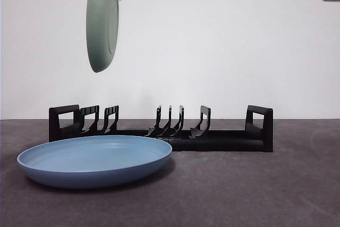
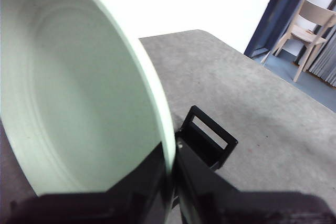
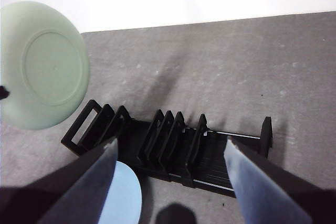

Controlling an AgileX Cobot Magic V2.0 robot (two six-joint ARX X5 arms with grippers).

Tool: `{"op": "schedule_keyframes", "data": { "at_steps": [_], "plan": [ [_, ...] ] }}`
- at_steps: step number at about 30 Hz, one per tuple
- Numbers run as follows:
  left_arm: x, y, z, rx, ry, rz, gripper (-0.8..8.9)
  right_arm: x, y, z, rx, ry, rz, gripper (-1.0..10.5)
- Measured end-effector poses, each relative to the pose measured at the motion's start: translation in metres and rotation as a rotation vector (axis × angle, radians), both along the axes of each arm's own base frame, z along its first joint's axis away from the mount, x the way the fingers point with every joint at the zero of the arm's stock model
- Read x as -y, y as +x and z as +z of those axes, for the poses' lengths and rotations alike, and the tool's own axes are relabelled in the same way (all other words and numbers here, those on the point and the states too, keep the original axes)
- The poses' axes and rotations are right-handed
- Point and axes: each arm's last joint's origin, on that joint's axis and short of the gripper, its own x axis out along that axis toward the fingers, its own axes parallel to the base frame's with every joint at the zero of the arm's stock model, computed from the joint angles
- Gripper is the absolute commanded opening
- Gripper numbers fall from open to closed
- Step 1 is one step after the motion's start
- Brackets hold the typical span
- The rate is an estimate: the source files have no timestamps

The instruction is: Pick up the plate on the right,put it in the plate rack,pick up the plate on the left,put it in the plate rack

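One green plate (image 1: 102,22) hangs edge-up in my left pincer (image 2: 172,182) above the plate rack (image 1: 159,128); right pincer (image 3: 170,156) gapes wide; blue plate (image 1: 94,159) lies on the counter (image 1: 255,190).

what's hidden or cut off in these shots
- Blue plate: right wrist view shows only a sliver; the right gripper, jaws open, covers the rest.
- Green plate: its top rim is cut off by the front view's upper edge.
- Plate rack: in the left wrist view, only one end handle shows; the green plate and left gripper hide the rest.

Pale green plate (image 1: 102,22), light blue plate (image 1: 94,159), black plate rack (image 1: 212,141).
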Motion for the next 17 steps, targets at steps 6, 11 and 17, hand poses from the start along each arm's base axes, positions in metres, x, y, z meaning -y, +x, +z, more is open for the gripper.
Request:
{"op": "schedule_keyframes", "data": {
  "at_steps": [6, 11, 17],
  "plan": [
    [0.001, 0.015, -0.016, -0.059, -0.001, -0.024, -0.09, 0.0, 0.0, 0.0, 0.0, 0.0, 0.0, 3.4],
    [0.004, 0.031, -0.039, -0.138, 0.015, -0.025, -0.09, 0.0, 0.0, 0.0, 0.0, 0.0, 0.0, 3.4],
    [0.007, 0.046, -0.064, -0.215, 0.045, 0.004, -0.09, 0.0, 0.0, 0.0, -0.004, -0.001, 0.0, 3.4]
  ]
}}
